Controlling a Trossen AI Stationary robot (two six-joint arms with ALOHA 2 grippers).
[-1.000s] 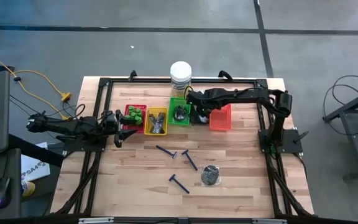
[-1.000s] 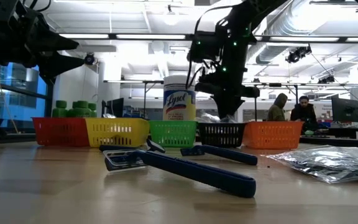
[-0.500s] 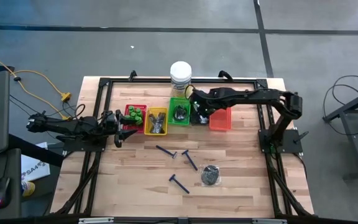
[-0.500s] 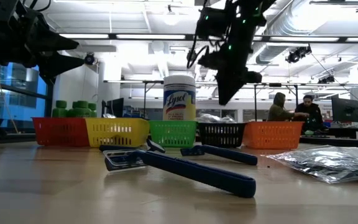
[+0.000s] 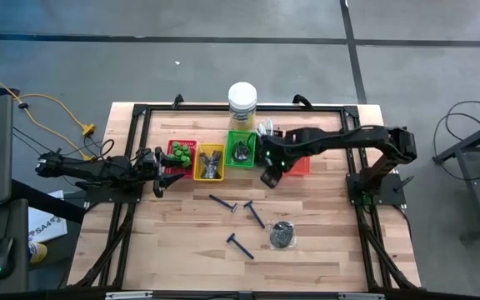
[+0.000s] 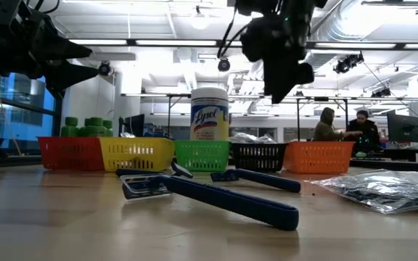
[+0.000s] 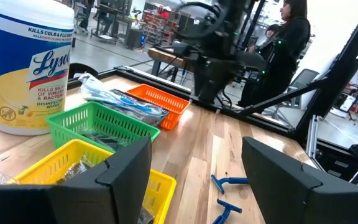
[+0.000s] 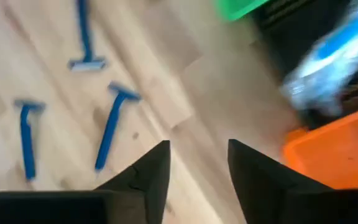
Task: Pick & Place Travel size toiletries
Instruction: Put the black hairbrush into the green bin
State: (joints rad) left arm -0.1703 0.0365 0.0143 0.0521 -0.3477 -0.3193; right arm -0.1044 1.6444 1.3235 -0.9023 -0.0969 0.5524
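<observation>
High view: right gripper [image 5: 267,177] hangs over the tabletop just in front of the tray row, between green tray [image 5: 241,150] and orange tray [image 5: 297,158], arm stretched in from the right edge. Three razors [image 5: 222,202] lie mid-table, a dark shiny bundle [image 5: 282,236] nearer the front edge. Left gripper [image 5: 162,179] waits by the red tray [image 5: 181,155] at the left edge.

Low view: razors [image 6: 223,199] lie flat on the wood, bundle [image 6: 383,190] at right; right gripper [image 6: 281,72] is well above the trays, nothing in it.

Left wrist view: left fingers [image 7: 126,168] stand wide, empty, beside the red tray.

Right wrist view: right fingers [image 8: 151,171] are parted to a narrow gap, empty, pointing down at the razors [image 8: 114,127].

Razors look light, stiff, thin, so likely to skid; best pinched across the handle mid-length. Bundle looks soft, crinkly, slippery; take it at the middle.
</observation>
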